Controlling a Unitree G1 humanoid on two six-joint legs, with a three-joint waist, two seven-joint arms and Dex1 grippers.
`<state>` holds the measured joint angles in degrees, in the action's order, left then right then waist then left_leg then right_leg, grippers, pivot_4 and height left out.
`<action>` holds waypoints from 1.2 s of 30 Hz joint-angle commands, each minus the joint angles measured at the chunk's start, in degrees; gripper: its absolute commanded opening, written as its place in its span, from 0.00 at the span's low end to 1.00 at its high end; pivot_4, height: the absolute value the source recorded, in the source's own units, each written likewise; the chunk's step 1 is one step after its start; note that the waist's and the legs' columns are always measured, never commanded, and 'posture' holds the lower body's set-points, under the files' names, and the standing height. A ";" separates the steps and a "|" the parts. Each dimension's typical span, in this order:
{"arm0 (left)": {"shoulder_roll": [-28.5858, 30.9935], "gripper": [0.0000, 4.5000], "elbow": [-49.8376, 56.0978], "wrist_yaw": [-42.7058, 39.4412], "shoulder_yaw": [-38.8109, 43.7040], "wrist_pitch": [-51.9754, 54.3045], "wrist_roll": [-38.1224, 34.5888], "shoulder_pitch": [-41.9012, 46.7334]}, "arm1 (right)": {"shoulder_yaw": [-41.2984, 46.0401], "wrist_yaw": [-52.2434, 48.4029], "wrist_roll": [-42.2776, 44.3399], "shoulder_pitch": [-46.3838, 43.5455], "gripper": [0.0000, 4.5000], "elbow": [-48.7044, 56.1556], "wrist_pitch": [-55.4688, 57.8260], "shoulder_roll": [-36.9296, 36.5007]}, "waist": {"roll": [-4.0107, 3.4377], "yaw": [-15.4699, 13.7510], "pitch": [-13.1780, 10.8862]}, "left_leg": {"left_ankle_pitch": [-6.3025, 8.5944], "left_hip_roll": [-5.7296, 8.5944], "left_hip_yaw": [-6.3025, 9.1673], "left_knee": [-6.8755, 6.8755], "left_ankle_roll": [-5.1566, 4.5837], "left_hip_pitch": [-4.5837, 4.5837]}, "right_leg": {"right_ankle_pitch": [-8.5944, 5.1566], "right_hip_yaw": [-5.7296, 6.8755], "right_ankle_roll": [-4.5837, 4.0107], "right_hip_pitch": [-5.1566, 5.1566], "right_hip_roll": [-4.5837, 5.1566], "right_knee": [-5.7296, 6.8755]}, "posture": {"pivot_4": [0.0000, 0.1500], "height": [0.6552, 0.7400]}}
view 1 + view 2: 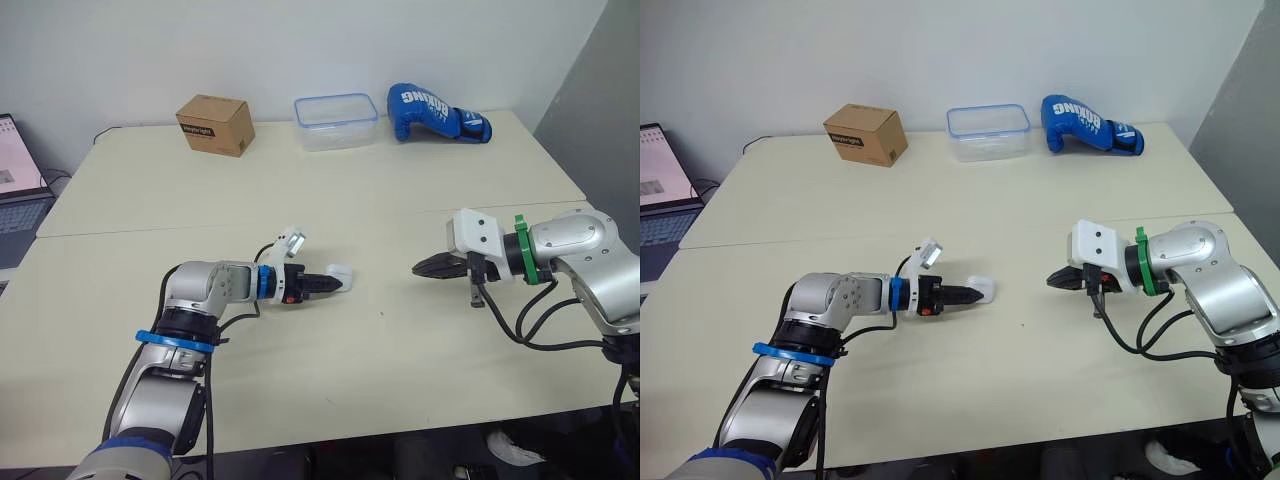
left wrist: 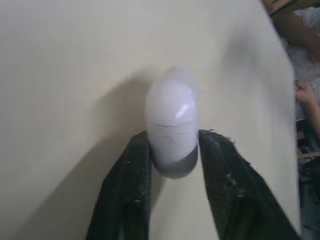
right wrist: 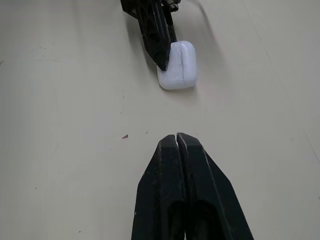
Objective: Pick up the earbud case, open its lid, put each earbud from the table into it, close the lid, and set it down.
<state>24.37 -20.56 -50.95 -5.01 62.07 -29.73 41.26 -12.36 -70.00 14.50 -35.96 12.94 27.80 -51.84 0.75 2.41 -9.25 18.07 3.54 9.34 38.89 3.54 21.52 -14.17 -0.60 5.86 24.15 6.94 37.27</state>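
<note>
- Case [image 1: 340, 270] lies central on the table [image 1: 300, 200], at 9 o'clock from the right gripper [image 1: 420, 268], whose claw is pressed together.
- Left gripper [image 1: 334, 285] pinches its sides.
- Likely light, hard, slippery: hold clear of the lid seam [image 2: 170, 123].

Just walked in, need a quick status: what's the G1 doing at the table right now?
The left gripper has its fingers closed on the sides of the white earbud case, which appears to sit on the table with its lid shut. The right gripper is shut and points toward the case from a gap away, holding nothing. A cardboard box, a clear container and a blue boxing glove sit at the far edge.
</note>
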 commanded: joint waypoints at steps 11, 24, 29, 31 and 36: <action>11.53 0.66 5.51 -1.60 0.42 -2.24 2.45 -4.74 | 0.88 -0.75 -0.95 -0.73 0.00 -1.27 -2.43 0.70 | 0.00 0.43 0.01 | 0.00 -0.02 -0.09 -0.05 0.00 -0.16 | 0.00 -0.12 0.00 -0.06 -0.02 0.05 | 1.00 0.89; 11.36 0.66 30.75 6.56 16.46 -16.92 -0.35 -31.43 | 10.64 9.37 11.80 14.14 0.00 13.06 14.18 4.30 | -0.03 -0.40 0.02 | 0.02 -0.09 -0.11 -0.16 -0.01 -0.18 | 0.00 -0.20 -0.01 -0.06 0.00 -0.06 | 1.00 0.89; 6.67 0.66 40.32 12.43 19.05 -25.05 3.41 -45.62 | 14.46 15.49 15.68 25.36 0.00 19.02 17.90 7.36 | 0.02 -1.29 0.05 | 0.04 -0.06 -0.13 -0.15 -0.03 -0.15 | 0.00 -0.21 -0.02 -0.09 0.03 -0.10 | 1.00 0.89; 5.74 0.66 41.46 14.14 19.61 -28.37 5.08 -49.39 | 14.97 17.50 15.97 28.77 0.00 20.45 17.88 8.40 | -0.04 -1.68 0.08 | 0.04 -0.07 -0.14 -0.15 -0.03 -0.18 | 0.01 -0.20 -0.02 -0.12 0.03 -0.08 | 1.00 0.89; 5.32 0.66 42.30 17.02 21.29 -31.30 6.35 -53.87 | 16.77 19.57 17.78 34.84 0.00 22.57 18.17 8.60 | -0.04 -2.11 0.08 | 0.25 -0.13 -0.17 -0.19 -0.40 -0.76 | 0.01 -0.16 -0.05 -0.77 -0.05 -0.22 | 1.00 0.89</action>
<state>29.29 20.43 -35.36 14.41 31.86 -24.58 -11.65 2.13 -51.05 30.58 -1.79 33.25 45.94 -43.25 0.71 0.31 -9.17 18.33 3.41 9.17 38.71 3.14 20.75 -14.16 -0.75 5.81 23.36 6.88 37.04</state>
